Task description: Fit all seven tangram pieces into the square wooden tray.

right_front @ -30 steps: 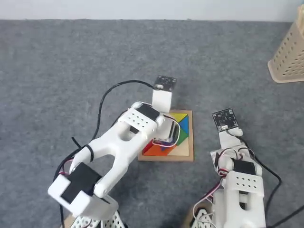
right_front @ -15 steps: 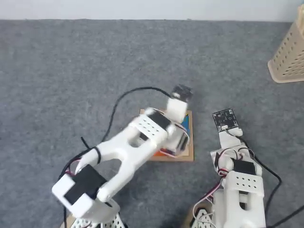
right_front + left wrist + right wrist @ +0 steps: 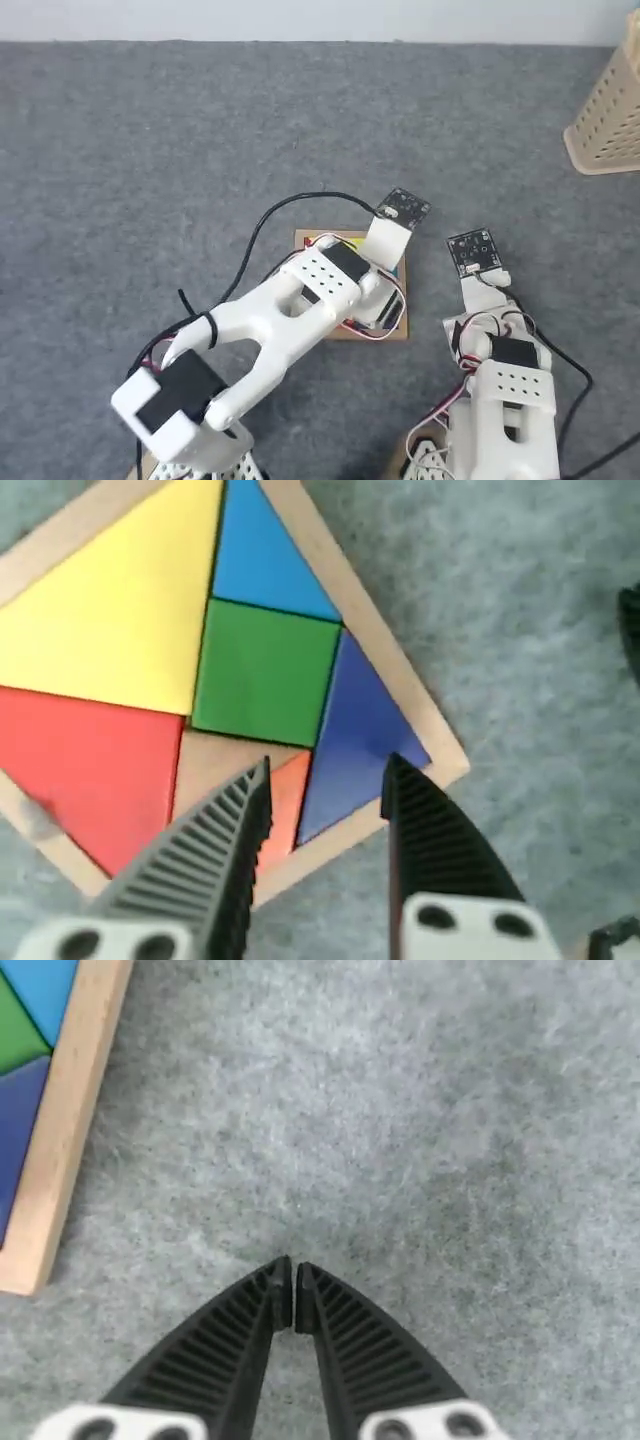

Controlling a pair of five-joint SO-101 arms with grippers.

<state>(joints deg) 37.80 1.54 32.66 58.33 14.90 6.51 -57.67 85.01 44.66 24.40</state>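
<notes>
The square wooden tray [image 3: 375, 655] holds a yellow triangle [image 3: 120, 620], a blue triangle [image 3: 255, 560], a green square [image 3: 265, 670], an indigo piece [image 3: 350, 730], a red triangle [image 3: 90, 760] and a small orange piece [image 3: 283, 805]. A small bare wood gap [image 3: 225, 755] lies between red, green and orange. My left gripper [image 3: 325, 780] hovers open and empty above the orange and indigo corner. In the high view the left arm [image 3: 320, 290] covers most of the tray [image 3: 398, 333]. My right gripper [image 3: 291, 1272] is shut and empty over the carpet beside the tray's edge [image 3: 60, 1150].
Grey carpet covers the table. A beige perforated block [image 3: 610, 110] stands at the far right edge. The right arm [image 3: 495, 360] sits just right of the tray, close to the left arm's wrist. Carpet is free to the left and behind.
The left arm has swung to the right across the tray, its wrist now over the tray's right rear corner. The right arm has not moved.
</notes>
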